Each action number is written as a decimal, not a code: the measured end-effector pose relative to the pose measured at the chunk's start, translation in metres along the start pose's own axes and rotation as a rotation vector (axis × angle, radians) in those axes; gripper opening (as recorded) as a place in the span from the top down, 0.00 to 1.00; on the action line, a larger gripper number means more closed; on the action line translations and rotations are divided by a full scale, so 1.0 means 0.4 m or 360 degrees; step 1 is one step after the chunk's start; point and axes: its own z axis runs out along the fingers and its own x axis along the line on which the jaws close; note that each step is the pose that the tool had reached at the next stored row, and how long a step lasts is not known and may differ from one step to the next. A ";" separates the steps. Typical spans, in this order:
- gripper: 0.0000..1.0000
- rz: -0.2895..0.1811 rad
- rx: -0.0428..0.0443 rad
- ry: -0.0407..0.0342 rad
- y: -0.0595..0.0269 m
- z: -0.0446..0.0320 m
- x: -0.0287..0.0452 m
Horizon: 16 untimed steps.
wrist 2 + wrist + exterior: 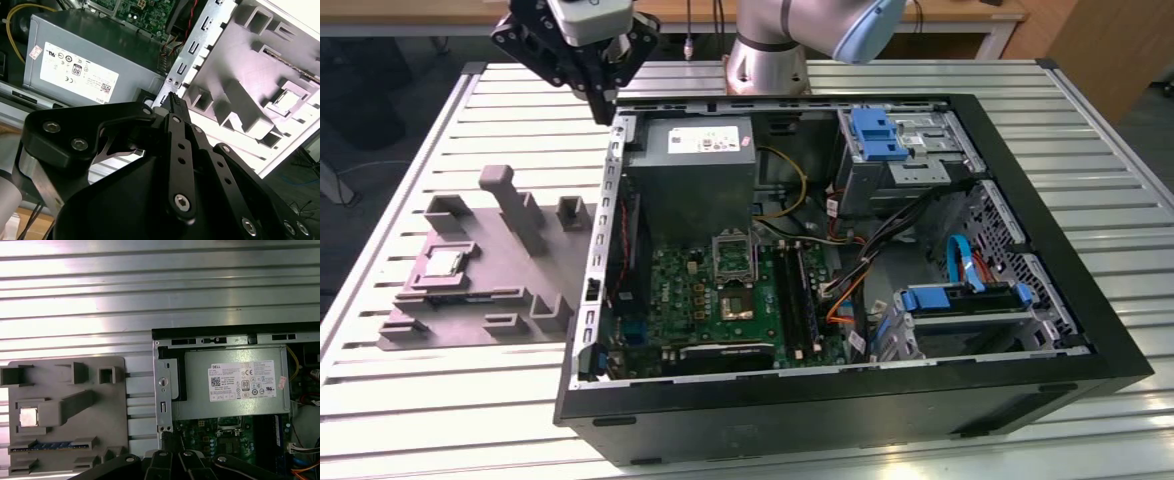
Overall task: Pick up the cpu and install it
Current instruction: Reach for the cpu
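The cpu (447, 262) is a small silvery square lying in a recess of the grey holder tray (500, 300), at the exterior view's left of the open computer case (854, 390). In both wrist views the cpu (28, 417) (286, 102) rests in the same recess. My gripper (603, 110) hangs high above the case's back left corner, well away from the cpu. Its black fingers (173, 100) are pressed together with nothing between them. The metal-framed socket (734, 256) sits on the green motherboard inside the case.
A grey power supply with a white label (694, 170) fills the case's back left, right under my gripper. Blue drive brackets (878, 135), cables and a drive cage (961, 300) crowd the exterior view's right half. The tray carries upright posts (520, 205). Everything stands on a slatted metal table (440, 400).
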 end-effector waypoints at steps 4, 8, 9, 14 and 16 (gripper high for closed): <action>0.89 0.0000 0.0000 0.0000 0.000 0.000 0.004; 0.89 0.0000 0.0000 0.0000 0.000 0.000 0.006; 0.89 0.0000 0.0000 0.0000 0.000 0.000 0.006; 0.89 0.0000 0.0000 0.0000 -0.001 0.000 0.010; 0.89 0.0000 0.0000 0.0000 -0.001 0.000 0.011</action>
